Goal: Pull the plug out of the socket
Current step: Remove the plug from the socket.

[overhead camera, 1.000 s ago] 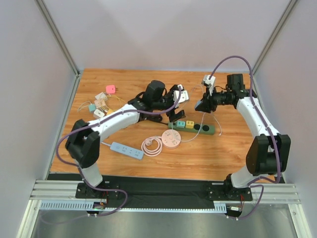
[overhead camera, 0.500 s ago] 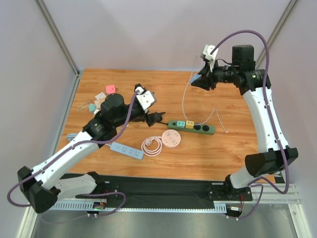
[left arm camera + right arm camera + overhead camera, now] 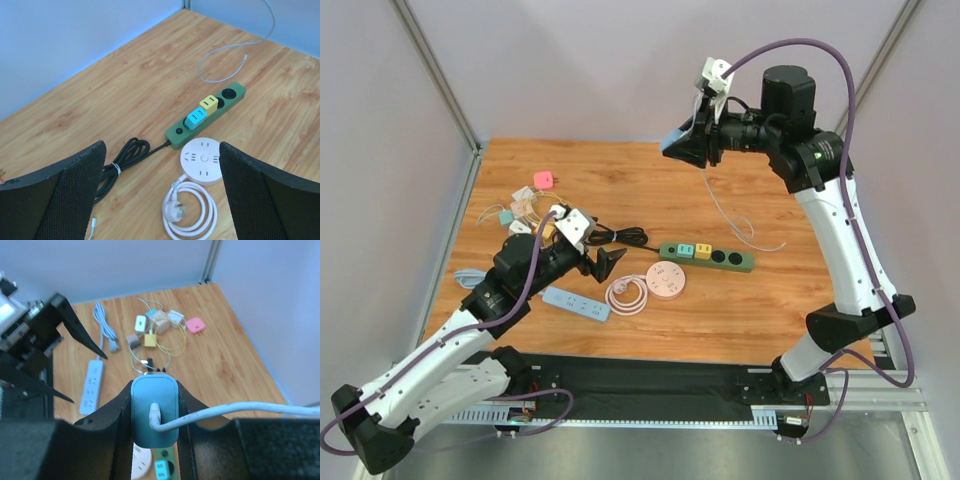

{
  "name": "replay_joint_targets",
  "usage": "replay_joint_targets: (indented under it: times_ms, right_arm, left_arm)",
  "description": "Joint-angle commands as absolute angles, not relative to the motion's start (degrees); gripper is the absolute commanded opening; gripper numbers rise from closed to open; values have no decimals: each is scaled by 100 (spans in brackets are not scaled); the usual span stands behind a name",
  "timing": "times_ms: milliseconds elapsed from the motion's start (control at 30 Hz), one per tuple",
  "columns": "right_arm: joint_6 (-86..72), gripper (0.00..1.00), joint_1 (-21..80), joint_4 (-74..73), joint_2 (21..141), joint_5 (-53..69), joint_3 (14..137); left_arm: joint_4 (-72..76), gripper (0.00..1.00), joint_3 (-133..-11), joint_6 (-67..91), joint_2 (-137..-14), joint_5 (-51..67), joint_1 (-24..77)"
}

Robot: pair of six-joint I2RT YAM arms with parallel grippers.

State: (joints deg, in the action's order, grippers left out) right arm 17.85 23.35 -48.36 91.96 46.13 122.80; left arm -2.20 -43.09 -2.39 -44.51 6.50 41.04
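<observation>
Since the last frame my right gripper (image 3: 682, 146) has swung up and leftward. It stays clamped on the teal plug (image 3: 154, 410), fingers pressed to its sides, high above the table (image 3: 790, 300). Its white cable (image 3: 215, 413) trails down to the wood beyond the green power strip (image 3: 706, 256), which holds a cyan plug (image 3: 195, 119) and a yellow plug (image 3: 209, 104). My left gripper (image 3: 161, 150) has pulled back toward its base, jaws spread wide and holding nothing, near the round white socket (image 3: 202, 161).

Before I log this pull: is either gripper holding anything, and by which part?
The right gripper holds the blue plug by its two sides, between its fingers. The left gripper is open, empty.
</observation>
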Motion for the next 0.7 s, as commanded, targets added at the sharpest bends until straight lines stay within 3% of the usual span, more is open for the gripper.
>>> replay_joint_targets:
  times_ms: [0,333,667]
  right_arm:
    - [407,0,2426,-4071,9430,4570,12463]
    - [-2495,0,2461,-1698,8861,4799,9541]
    - [-3392,0,2654,-598,8236,4377,8236]
  left_arm:
    - [927,100,-3896,-401,-4167,815,4078]
    - [3549,100,-3664,-2363,-4886,1072,4078]
    - [3498,100,-4464,-2215,-6108,1494,4219]
